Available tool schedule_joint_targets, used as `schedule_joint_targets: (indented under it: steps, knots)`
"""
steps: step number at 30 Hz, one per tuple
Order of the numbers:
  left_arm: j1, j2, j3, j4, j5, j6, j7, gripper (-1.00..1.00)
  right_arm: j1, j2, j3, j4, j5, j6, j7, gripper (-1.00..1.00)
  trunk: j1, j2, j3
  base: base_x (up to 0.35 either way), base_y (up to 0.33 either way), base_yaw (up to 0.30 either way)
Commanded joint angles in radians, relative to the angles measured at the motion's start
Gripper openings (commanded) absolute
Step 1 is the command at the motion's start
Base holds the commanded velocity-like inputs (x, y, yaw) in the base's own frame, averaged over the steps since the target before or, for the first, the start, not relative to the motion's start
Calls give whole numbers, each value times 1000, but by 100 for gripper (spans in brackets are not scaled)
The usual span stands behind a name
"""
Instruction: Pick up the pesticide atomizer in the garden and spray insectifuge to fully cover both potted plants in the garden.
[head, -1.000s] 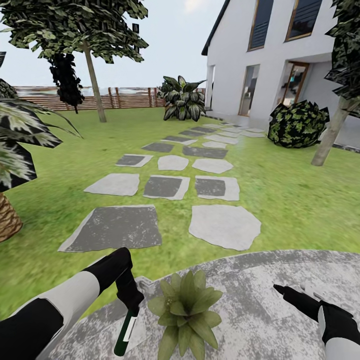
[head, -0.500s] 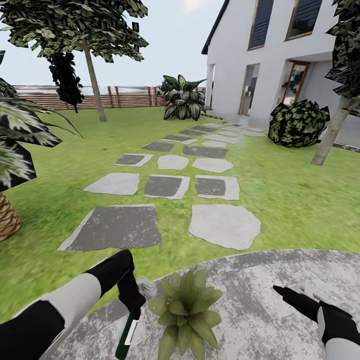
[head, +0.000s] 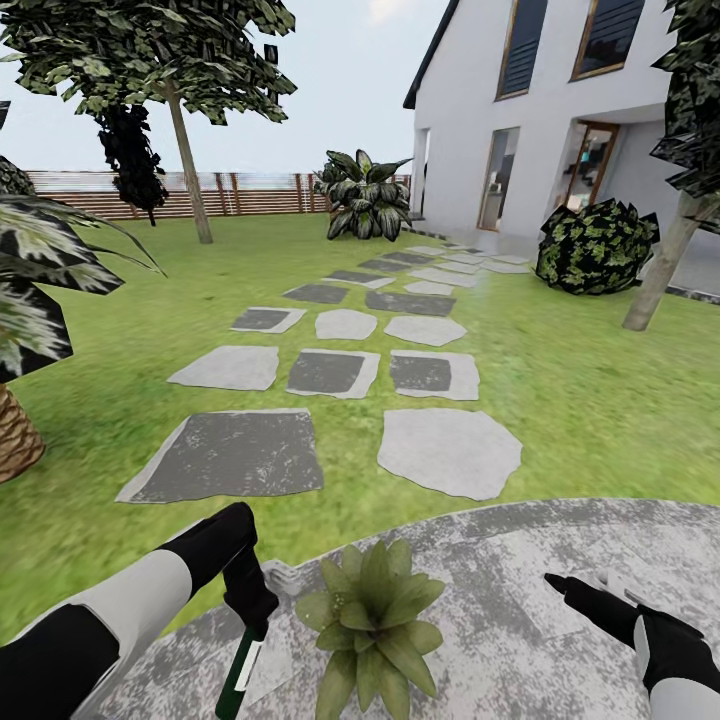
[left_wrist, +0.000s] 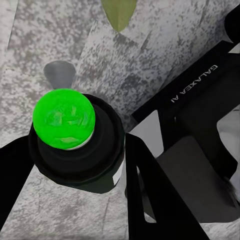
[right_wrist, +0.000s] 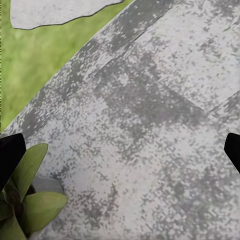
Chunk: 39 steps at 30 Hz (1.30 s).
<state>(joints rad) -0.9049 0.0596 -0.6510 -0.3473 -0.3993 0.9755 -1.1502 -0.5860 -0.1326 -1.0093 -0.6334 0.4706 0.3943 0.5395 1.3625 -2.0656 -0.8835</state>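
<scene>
left gripper (head: 250, 612): clamped on the pesticide atomizer (head: 236, 675), bottle hanging body-down, slightly tilted
potted plant (head: 372, 612): just right of the bottle, on the patio (head: 540, 640)
right gripper (head: 572, 586): fingers spread, nothing held, well apart from the plant
nearer arm: left, easily

stepping stones (head: 345, 372) running across the lawn, bush (head: 597, 247) sitting by the doorway (head: 588, 165), leafy shrub (head: 365, 197) standing near the path's far end, palm trunk (head: 16, 436) showing at left
</scene>
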Motion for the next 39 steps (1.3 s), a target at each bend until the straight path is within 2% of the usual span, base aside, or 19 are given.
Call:
schedule_joint_targets:
  steps: [1, 25, 28, 32, 39]
  knots:
    - [0, 0, 1, -2, -10, 6, -10, -100, -1, 1, -6, -2, 10, 3, 9, 100, 0, 0, -1, 0, 0, 0]
    - [0, -2, -2, -2, -11, 8, -13, -100, -1, 1, -6, -2, 10, 3, 7, 100, 0, 0, -1, 0, 0, 0]
    - [4, -15, -3, -1, -12, 8, -14, -100, -1, 1, -6, -2, 10, 4, 7, 100, 0, 0, -1, 0, 0, 0]
    - [46, -33, -6, 0, -12, 8, -13, -100, -1, 1, -6, -2, 10, 4, 6, 100, 0, 0, -1, 0, 0, 0]
    - [52, -35, -19, 8, -13, 7, -11, -100, -1, 1, -7, -2, 10, 3, 4, 100, 0, 0, -1, 0, 0, 0]
